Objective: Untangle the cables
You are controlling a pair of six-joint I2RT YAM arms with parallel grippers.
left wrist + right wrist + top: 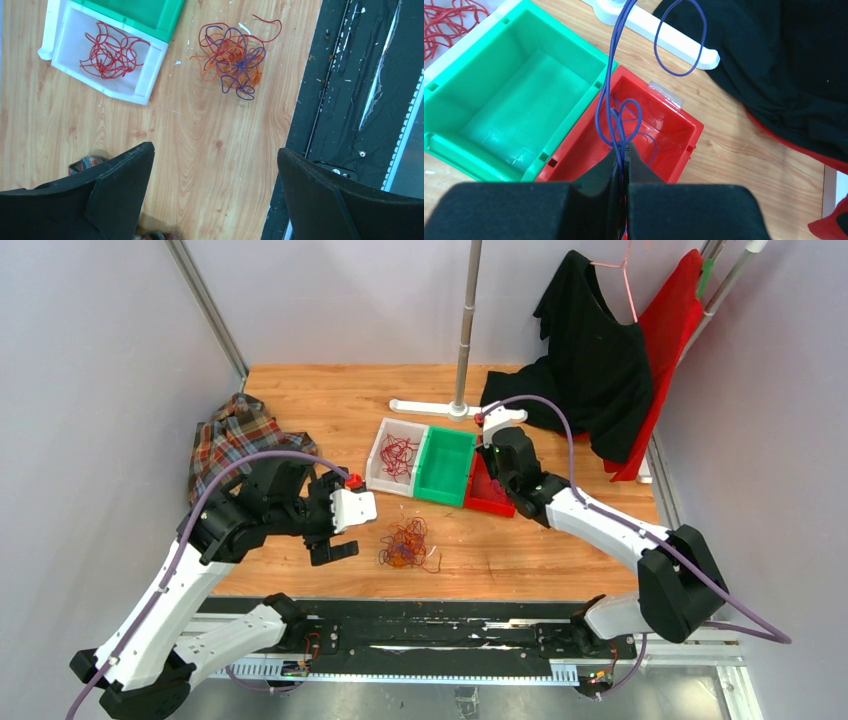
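A tangled clump of red, orange and purple cables point(405, 543) lies on the wooden table; it also shows in the left wrist view point(233, 56). My left gripper point(343, 527) is open and empty, left of the clump; in its own view point(215, 155) the jaws stand wide apart over bare wood. My right gripper point(492, 462) is over the red bin point(489, 493), shut on a purple cable point(620, 65) whose loops rise above the red bin point(674, 127). Red cables point(398, 454) lie in the white bin point(382, 462), also seen in the left wrist view point(111, 51).
A green bin point(445, 466) stands between the white and red bins, with nothing in it point(519, 100). A white stand with a pole point(462, 360), black and red garments point(600, 350) at the back right, a plaid cloth point(232, 435) at the left.
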